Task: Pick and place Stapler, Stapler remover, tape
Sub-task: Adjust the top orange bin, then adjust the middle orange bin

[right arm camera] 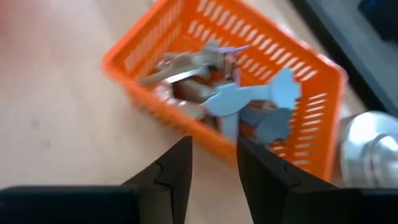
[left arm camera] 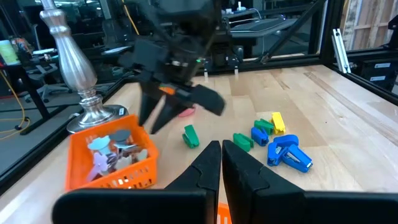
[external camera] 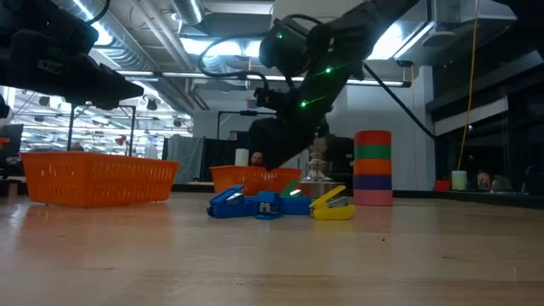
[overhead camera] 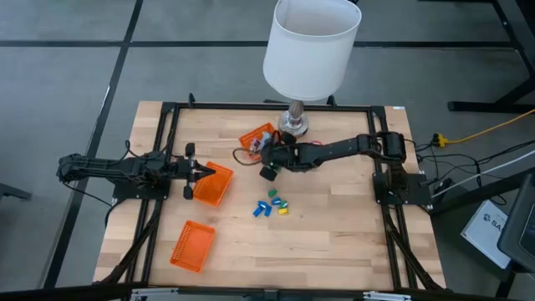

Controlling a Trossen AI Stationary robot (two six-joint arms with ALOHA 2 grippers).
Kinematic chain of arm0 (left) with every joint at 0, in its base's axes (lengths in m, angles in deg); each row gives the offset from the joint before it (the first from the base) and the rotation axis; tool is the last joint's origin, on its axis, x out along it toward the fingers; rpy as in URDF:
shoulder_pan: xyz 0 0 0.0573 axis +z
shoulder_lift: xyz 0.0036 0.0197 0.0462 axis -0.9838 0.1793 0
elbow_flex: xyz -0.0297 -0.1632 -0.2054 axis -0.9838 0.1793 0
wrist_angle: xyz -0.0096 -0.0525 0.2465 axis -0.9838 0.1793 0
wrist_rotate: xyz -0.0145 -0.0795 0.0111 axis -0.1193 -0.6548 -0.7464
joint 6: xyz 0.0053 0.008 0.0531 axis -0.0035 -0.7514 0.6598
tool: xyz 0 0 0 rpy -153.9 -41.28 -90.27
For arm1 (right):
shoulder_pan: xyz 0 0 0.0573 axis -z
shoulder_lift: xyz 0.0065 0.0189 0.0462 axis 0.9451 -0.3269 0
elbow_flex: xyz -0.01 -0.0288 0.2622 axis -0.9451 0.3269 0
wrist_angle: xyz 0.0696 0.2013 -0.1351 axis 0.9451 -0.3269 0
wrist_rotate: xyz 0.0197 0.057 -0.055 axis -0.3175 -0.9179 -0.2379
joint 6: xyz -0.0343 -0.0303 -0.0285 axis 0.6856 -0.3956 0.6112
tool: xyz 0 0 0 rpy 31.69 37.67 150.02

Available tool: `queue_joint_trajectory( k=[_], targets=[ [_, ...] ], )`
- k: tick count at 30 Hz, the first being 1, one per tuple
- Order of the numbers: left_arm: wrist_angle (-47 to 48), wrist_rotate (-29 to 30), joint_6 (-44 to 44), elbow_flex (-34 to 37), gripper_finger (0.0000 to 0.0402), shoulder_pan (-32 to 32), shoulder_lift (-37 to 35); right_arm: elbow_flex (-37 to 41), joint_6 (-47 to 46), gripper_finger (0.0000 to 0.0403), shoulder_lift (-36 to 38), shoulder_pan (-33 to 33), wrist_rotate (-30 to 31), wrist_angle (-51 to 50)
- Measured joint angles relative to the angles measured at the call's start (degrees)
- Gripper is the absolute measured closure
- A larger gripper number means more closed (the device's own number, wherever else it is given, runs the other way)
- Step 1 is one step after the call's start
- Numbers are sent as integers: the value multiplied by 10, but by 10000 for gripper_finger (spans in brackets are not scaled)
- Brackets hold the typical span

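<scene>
i see my right gripper (right arm camera: 212,163) hanging empty, fingers apart, over the orange basket (overhead camera: 253,138) of stapler removers (right arm camera: 249,106) at the lamp's (overhead camera: 308,46) seven o'clock; left gripper (left arm camera: 221,163) together. descending here risks clipping the rim and tipping it.

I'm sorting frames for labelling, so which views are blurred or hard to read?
Right wrist view: motion-smeared; the orange basket and lamp base are soft. Left wrist view: the right hand is blurred, while the blue stapler is fairly crisp. Low view: backlit, so the arms are silhouettes. High view: evenly lit.
</scene>
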Motion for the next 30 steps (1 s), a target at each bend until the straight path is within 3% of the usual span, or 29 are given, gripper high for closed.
queue_joint_trajectory(
  k=[16, 23, 30],
  targets=[
    [0, 0, 0, 0, 391, 0, 0, 0, 259, 274, 0, 45, -33, 106],
    [0, 0, 0, 0, 389, 0, 0, 0, 279, 274, 4, 53, -146, 97],
    [0, 0, 0, 0, 390, 0, 0, 0, 290, 274, 44, 49, -155, 54]
  ],
)
